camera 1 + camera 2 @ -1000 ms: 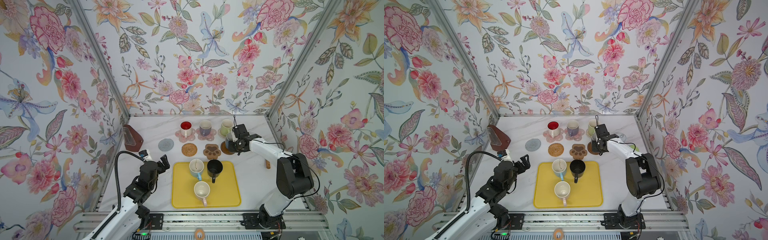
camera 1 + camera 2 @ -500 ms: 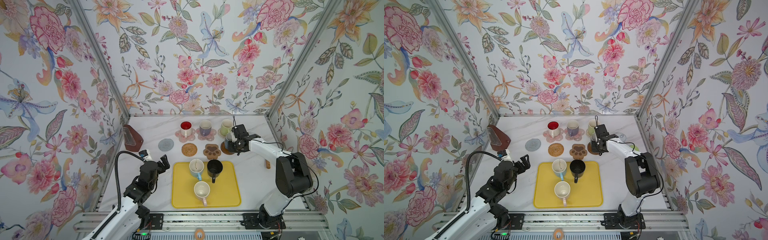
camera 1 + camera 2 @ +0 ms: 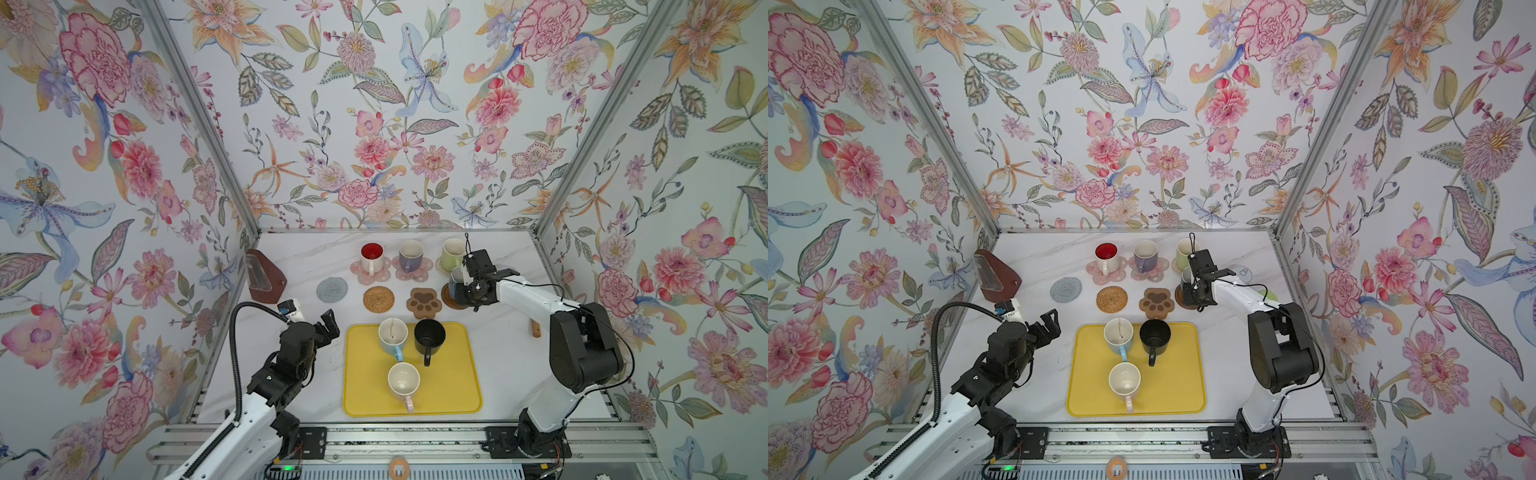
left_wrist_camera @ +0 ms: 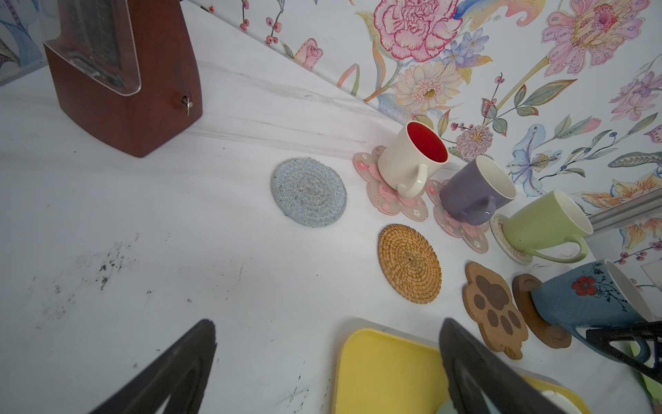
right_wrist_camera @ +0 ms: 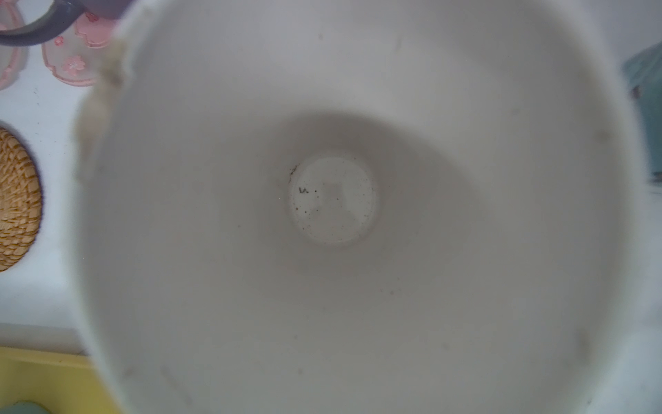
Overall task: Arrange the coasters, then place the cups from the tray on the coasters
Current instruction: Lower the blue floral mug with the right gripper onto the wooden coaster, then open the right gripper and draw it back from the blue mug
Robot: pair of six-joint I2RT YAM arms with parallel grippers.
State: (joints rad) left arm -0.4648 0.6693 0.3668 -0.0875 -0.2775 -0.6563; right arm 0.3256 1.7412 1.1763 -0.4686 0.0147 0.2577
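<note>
My right gripper (image 3: 465, 288) is shut on the handle of the blue cup (image 4: 587, 297), which sits over the dark wooden coaster (image 4: 537, 317). Its white inside (image 5: 333, 200) fills the right wrist view and hides the jaws. The red-lined cup (image 3: 371, 256) and the lilac cup (image 3: 410, 254) stand on pink flower coasters, and the green cup (image 3: 453, 249) on a pale woven one. The grey coaster (image 3: 332, 289), the rattan coaster (image 3: 378, 299) and the paw coaster (image 3: 424, 302) are bare. The yellow tray (image 3: 457, 386) holds light blue (image 3: 392, 336), black (image 3: 429, 337) and pink-handled (image 3: 403, 380) cups. My left gripper (image 3: 328, 328) hovers open left of the tray.
A brown metronome (image 3: 266, 278) stands at the back left by the wall. A small wooden piece (image 3: 535, 330) lies right of the tray. A pale flat coaster (image 3: 1245, 274) sits behind my right arm. The booth walls close in on three sides.
</note>
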